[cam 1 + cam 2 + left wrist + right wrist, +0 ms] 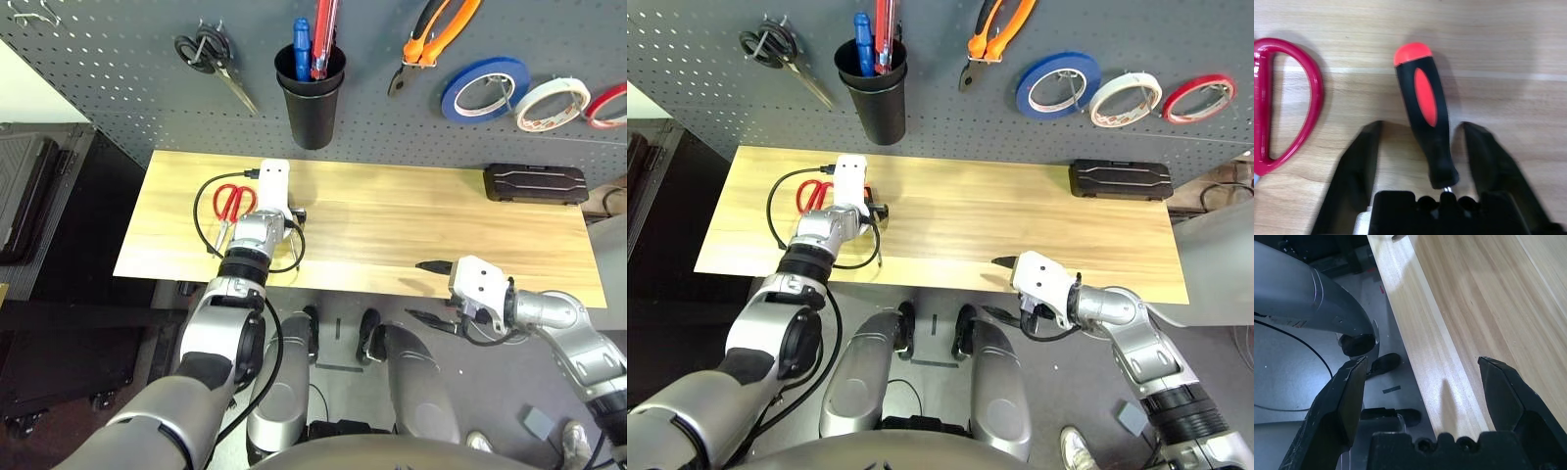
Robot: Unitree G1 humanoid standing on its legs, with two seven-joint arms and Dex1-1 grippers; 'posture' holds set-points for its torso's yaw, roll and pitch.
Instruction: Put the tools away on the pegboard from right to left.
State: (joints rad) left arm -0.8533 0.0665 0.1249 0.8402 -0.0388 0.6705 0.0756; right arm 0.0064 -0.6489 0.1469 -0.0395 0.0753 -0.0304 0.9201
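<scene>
On the pegboard (118, 78) hang the orange-handled pliers (436, 34) and the whitish tape roll (552, 103). The red-handled scissors (233, 203) lie on the wooden table (392, 225) at its left. Just right of them my left gripper (1422, 142) stands open over the red-and-black screwdriver (1422, 107), which lies flat on the wood. One finger (1359, 166) is on each side of the handle, with gaps. From the head my left gripper (275, 188) covers the screwdriver. My right gripper (429, 292) hangs open and empty at the table's front edge.
Black-handled scissors (206, 54) hang at the pegboard's left, beside a black cup (311, 93) with blue and red tools in it. Blue tape (485, 86) and red tape (609, 106) flank the whitish roll. A black case (535, 183) lies at the table's back right.
</scene>
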